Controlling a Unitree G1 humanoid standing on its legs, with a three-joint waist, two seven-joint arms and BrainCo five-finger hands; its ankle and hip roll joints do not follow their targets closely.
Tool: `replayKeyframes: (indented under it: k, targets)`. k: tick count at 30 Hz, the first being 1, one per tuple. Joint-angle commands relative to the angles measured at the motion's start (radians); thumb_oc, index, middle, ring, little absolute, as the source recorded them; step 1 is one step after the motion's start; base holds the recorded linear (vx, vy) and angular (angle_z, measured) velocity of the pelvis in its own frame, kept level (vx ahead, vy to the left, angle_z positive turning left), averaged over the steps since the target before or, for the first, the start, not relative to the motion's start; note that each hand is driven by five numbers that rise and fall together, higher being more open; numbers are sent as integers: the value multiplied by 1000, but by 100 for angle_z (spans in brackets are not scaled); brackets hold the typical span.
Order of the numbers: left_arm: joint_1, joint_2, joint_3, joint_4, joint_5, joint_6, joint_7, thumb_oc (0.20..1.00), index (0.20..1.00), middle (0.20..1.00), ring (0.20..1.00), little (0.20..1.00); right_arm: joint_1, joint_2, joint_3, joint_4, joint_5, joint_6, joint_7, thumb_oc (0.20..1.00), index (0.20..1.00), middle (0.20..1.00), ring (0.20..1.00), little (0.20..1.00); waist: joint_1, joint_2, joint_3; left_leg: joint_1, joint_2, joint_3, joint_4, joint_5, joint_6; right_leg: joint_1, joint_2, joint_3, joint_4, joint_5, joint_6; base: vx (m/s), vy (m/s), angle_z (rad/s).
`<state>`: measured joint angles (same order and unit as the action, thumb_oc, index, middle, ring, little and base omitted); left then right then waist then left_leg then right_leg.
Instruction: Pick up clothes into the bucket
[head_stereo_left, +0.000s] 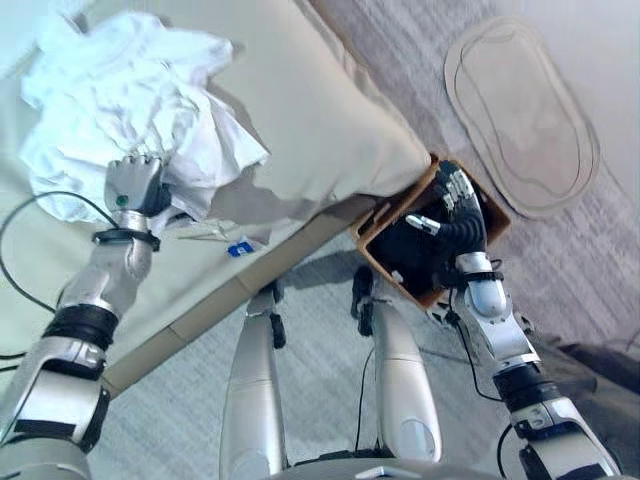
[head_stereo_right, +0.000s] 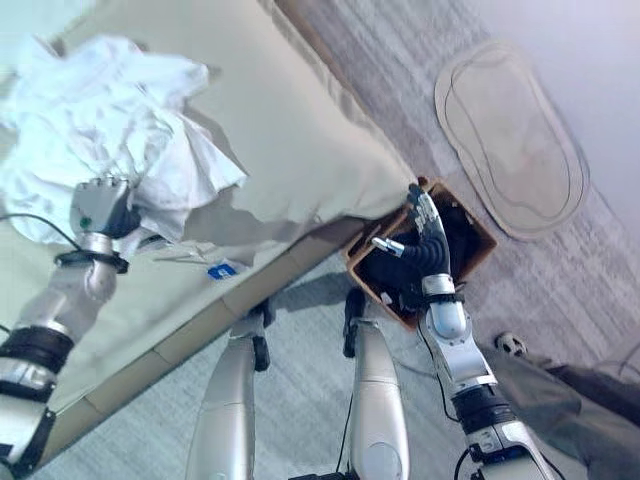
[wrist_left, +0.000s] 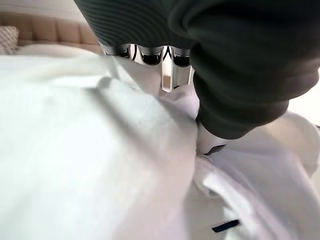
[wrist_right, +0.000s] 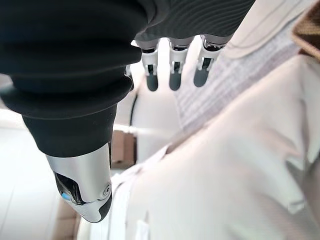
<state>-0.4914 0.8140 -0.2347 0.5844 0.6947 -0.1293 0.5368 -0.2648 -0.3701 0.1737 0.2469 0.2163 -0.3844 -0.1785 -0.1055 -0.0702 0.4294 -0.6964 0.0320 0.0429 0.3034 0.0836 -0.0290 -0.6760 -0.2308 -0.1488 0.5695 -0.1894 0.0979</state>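
One white garment (head_stereo_left: 130, 110) on the bed (head_stereo_left: 330, 110); my left hand (head_stereo_left: 135, 185) digs in, grip unclear, could snag bedding; right hand (head_stereo_left: 455, 205) spread over bucket (head_stereo_left: 400, 205).

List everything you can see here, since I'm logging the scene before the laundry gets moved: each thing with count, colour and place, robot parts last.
Clothes: one crumpled pile, white, on the bed near its upper left.
Bed: one, beige cover, running across the left and middle of the head views.
Bucket: one, brown box-like bin with a dark inside, on the floor by the bed's corner.
Rug: one, beige oval, on the grey carpet at upper right.
Tag: one small blue piece, on the bed below the pile.
Left hand: one, pressed into the clothes, fingers buried in the cloth.
Right hand: one, fingers straight, over the bucket.
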Motion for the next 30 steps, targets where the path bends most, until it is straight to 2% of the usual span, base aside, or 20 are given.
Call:
replayKeyframes:
  k: [1, 9, 15, 24, 26, 30]
  targets:
    - [58, -11, 78, -85, -13, -52, 14, 200, 200, 200, 200, 200, 49, -30, -29, -22, -22, -22, 9, 1000, 1000, 1000, 1000, 1000, 8, 42, -107, 58, -2, -44, 19, -91, -3, 78, -40, -6, -265, 241, 83, 109, -43, 4]
    - [215, -41, 224, -303, -92, -140, -40, 200, 200, 200, 200, 200, 100, -21, -43, 21, -46, 11, 41, 1000, 1000, 1000, 1000, 1000, 31, 58, -160, 300, 3, -42, -151, -55, -12, 313, -27, -42, -409, 259, 88, 102, -24, 7]
    - [211, -66, 304, -451, -161, -179, -69, 200, 200, 200, 200, 200, 125, -9, -47, 37, -76, 35, 68, 1000, 1000, 1000, 1000, 1000, 40, 72, -206, 420, 8, -41, -270, -15, -28, 414, -22, -81, -460, 260, 95, 72, -8, 4]
    - [105, -54, 296, -553, -249, -215, -110, 200, 200, 200, 200, 200, 131, 0, 15, 32, -118, 59, 115, 1000, 1000, 1000, 1000, 1000, 41, 77, -266, 527, 4, -29, -299, -38, -21, 521, -13, -89, -495, 253, 103, 78, -9, 3]
    - [95, -79, 279, -636, -344, -263, -156, 200, 200, 200, 200, 200, 136, -11, 39, 9, -169, 64, 128, 1000, 1000, 1000, 1000, 1000, 44, 76, -287, 551, 3, -27, -311, -39, -21, 548, -11, -96, -506, 252, 105, 81, -12, -2]
    - [89, -109, 238, -713, -428, -295, -217, 200, 200, 200, 200, 200, 116, -35, 78, -24, -234, 60, 142, 1000, 1000, 1000, 1000, 1000, 45, 74, -306, 580, -1, -28, -320, -43, -18, 578, -11, -101, -517, 253, 106, 62, -12, 2]
